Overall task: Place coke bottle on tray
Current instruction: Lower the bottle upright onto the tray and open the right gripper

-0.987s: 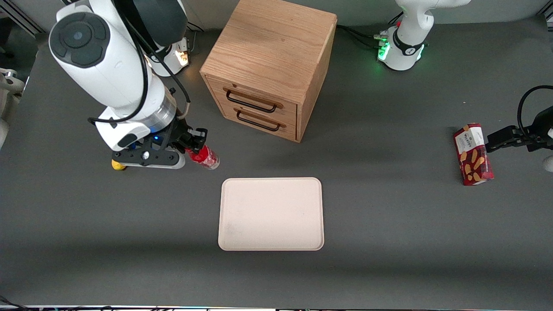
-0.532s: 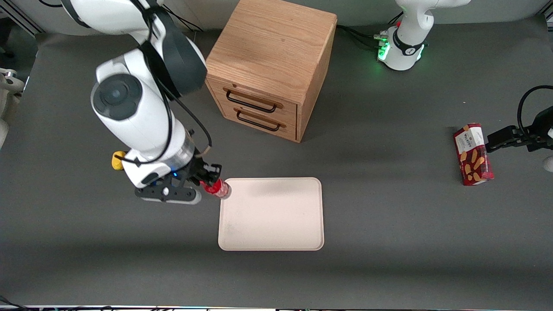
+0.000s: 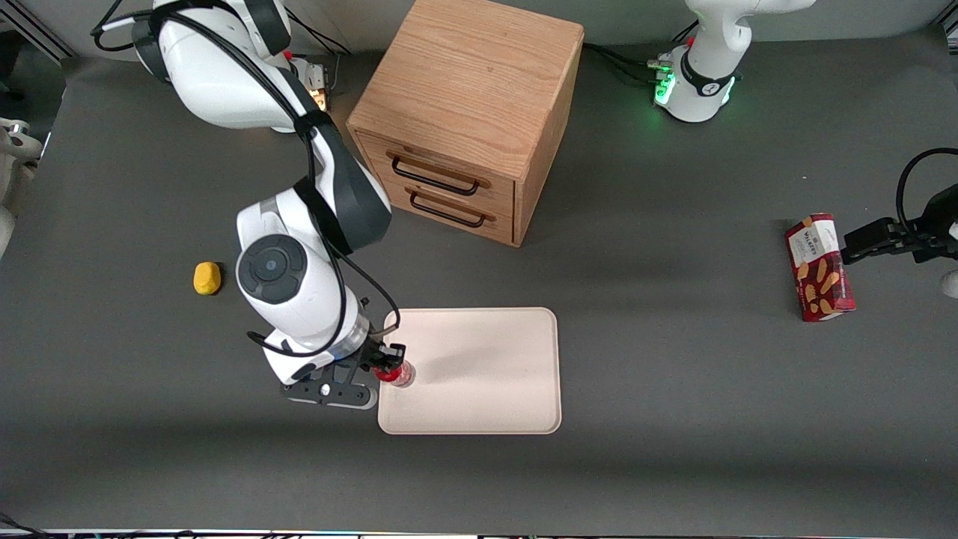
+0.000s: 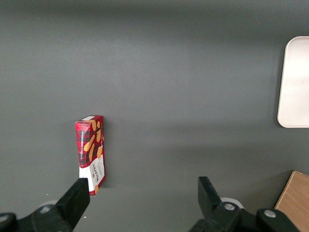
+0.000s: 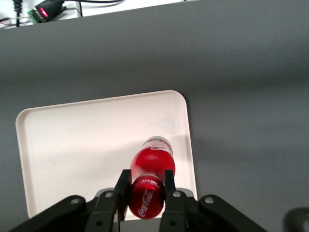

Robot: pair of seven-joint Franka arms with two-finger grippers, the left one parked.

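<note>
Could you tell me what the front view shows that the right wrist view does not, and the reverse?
Only the front view shows the wooden drawer cabinet, the yellow lump and the red snack box. Only the right wrist view shows the white lettering on the coke bottle and the fingers pressed against its sides. Both show the gripper holding the bottle above the tray, near the tray's edge.

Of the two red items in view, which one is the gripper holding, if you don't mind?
The coke bottle, clamped in the gripper over the tray; the red snack box lies untouched toward the parked arm's end.
</note>
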